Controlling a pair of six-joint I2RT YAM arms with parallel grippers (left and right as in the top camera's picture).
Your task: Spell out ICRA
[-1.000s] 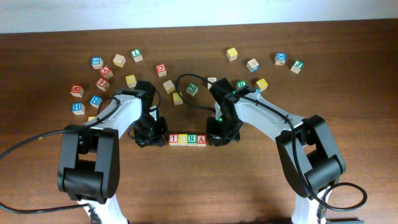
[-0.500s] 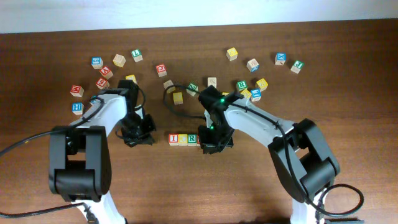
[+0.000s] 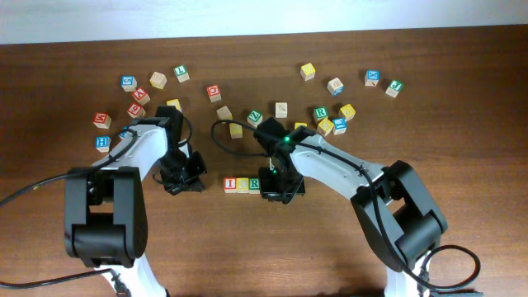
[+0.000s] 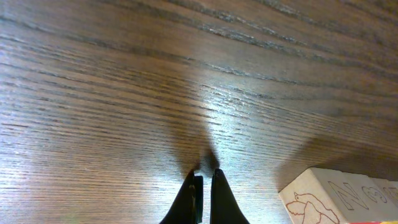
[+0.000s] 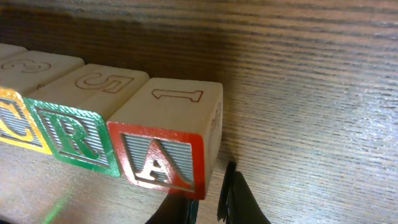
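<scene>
Bare wood beyond A (image 5: 163, 155), right claw (image 5: 208, 202) beside its edge

I see two white-shelled arms w/ black joints and big black base housings; black cables loop off each. Green LED glows on the right arm (image 3: 285, 140). Fingertips (image 4: 194, 199) are slim black blades.

the counter (image 5: 323, 74) was dark brown wood with a fine straight grain and a soft sheen that caught the light. the a block (image 5: 166, 142) was pale, smooth, unvarnished-looking wood with a shallow engraved top and a matt red painted face. the r block (image 5: 84, 121) had the same pale wood and a matt green face. the right end effector (image 5: 208, 202) fingers were matt black.
</scene>
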